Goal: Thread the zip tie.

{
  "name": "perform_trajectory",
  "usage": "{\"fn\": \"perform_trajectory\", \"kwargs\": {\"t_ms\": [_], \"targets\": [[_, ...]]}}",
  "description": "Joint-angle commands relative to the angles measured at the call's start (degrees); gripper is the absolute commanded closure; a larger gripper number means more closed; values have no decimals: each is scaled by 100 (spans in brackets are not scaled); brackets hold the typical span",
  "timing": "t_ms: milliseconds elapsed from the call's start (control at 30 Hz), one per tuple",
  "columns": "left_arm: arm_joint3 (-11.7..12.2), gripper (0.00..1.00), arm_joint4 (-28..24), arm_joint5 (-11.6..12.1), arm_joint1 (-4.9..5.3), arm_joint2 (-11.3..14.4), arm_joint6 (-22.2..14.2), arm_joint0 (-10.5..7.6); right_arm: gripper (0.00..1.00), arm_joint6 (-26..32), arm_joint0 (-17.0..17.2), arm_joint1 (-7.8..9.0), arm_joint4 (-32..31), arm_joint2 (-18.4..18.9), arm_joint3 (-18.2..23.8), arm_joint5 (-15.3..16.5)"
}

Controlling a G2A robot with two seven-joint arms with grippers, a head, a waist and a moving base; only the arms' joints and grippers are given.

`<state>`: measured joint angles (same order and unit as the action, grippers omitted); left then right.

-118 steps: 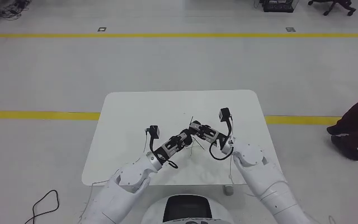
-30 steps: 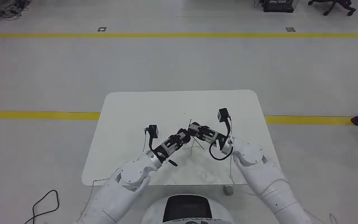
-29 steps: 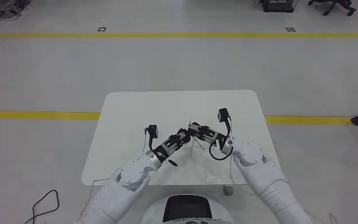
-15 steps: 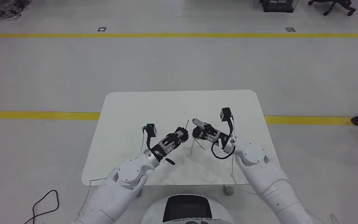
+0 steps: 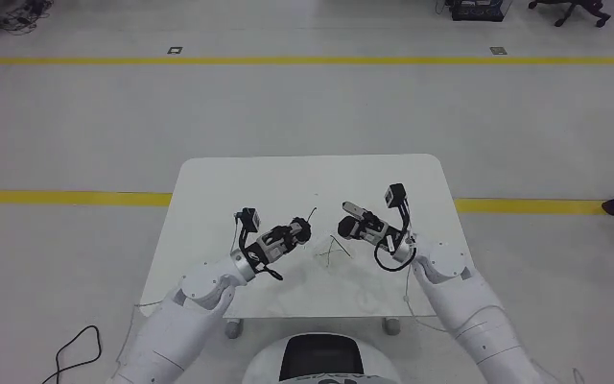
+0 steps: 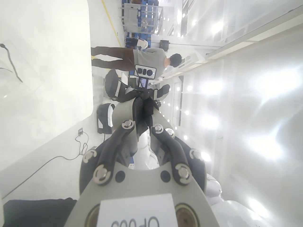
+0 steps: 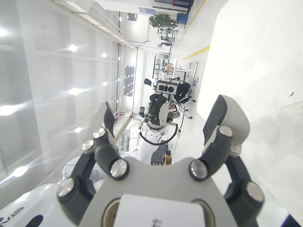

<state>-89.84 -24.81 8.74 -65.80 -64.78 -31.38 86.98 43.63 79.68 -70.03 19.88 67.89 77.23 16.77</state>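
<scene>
My left gripper (image 5: 300, 228) hovers over the middle of the white table (image 5: 230, 182), shut on a thin black zip tie (image 5: 311, 215) whose free tail sticks out toward the far side. In the left wrist view the left gripper (image 6: 142, 95) has its fingertips pressed together. My right gripper (image 5: 344, 219) hangs a short way to the right of it, open and holding nothing. The right wrist view shows the right gripper (image 7: 165, 106) with its two fingers spread wide, and the left arm's gripper (image 7: 157, 109) facing it from a distance.
A thin dark wiry piece (image 5: 332, 252) lies on the table below the gap between the grippers, and appears as a black strand (image 6: 10, 62) in the left wrist view. The table's rounded edges (image 6: 91, 109) are near. Yellow floor lines (image 5: 86, 198) cross behind the table.
The grippers, together at the zip tie a second ago, have drawn apart. The right one opened and moved right. The left one moved left with the tie.
</scene>
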Motion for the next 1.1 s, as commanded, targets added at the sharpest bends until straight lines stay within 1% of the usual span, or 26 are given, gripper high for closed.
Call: {"fn": "perform_trajectory", "kwargs": {"t_ms": [0, 133, 167, 200, 233, 267, 300, 333, 367, 433, 467, 533, 600, 700, 800, 833, 867, 900, 1067], "targets": [[-2, 100, 76, 6, -1, 1, 76, 1, 0, 0, 0, 0, 0, 0, 0, 0], [-2, 100, 76, 6, -1, 1, 76, 1, 0, 0, 0, 0, 0, 0, 0, 0], [34, 100, 39, -39, -4, -5, 146, -4, 0, 1, 6, -1, 23, -2, 2, -11], [58, 100, -119, -86, -8, -18, 139, -13, 0, 86, 16, -1, 177, 8, 3, -52], [111, 100, -376, -168, -5, -63, -17, -44, 0, 404, -19, 12, 504, 80, -115, -156], [158, 100, -490, -206, 8, -127, -172, -86, 0, 720, -105, 36, 628, 152, -262, -249], [201, 100, -585, -235, 21, -182, -334, -116, 0, 1119, -199, 60, 697, 203, -384, -231], [248, 100, -737, -294, 37, -231, -617, -152, 0, 1699, -301, 85, 869, 240, -596, -236], [306, 100, -856, -320, 53, -288, -865, -194, 0, 2120, -403, 104, 1041, 286, -803, -299], [466, 100, -999, -388, 85, -390, -1288, -277, 0, 2744, -574, 132, 1346, 399, -1196, -190], [567, 100, -1084, -415, 105, -437, -1578, -328, 0, 3071, -678, 145, 1476, 431, -1438, -204], [723, 100, -1185, -467, 131, -500, -1924, -401, 0, 3554, -826, 157, 1642, 444, -1725, -181], [842, 100, -1294, -529, 147, -496, -2297, -469, 0, 3602, -925, 162, 1767, 291, -1842, -165], [985, 100, -1344, -571, 164, -441, -2736, -570, 0, 3602, -1038, 200, 1872, 8, -1917, -157], [1107, 100, -1433, -573, 166, -368, -2986, -649, 0, 3602, -1148, 241, 1973, -319, -1988, -128], [1141, 100, -1386, -529, 167, -351, -2992, -676, 0, 3602, -1184, 250, 2015, -438, -2004, -152], [1164, 100, -1224, -382, 170, -347, -2858, -702, 0, 3602, -1236, 262, 2039, -504, -2088, -163], [1161, 100, -1025, -155, 168, -353, -2582, -708, 0, 3602, -1257, 265, 2040, -511, -2132, -162], [1161, 100, -1025, -155, 168, -353, -2582, -708, 0, 3602, -1257, 265, 2040, -511, -2132, -162]]}}
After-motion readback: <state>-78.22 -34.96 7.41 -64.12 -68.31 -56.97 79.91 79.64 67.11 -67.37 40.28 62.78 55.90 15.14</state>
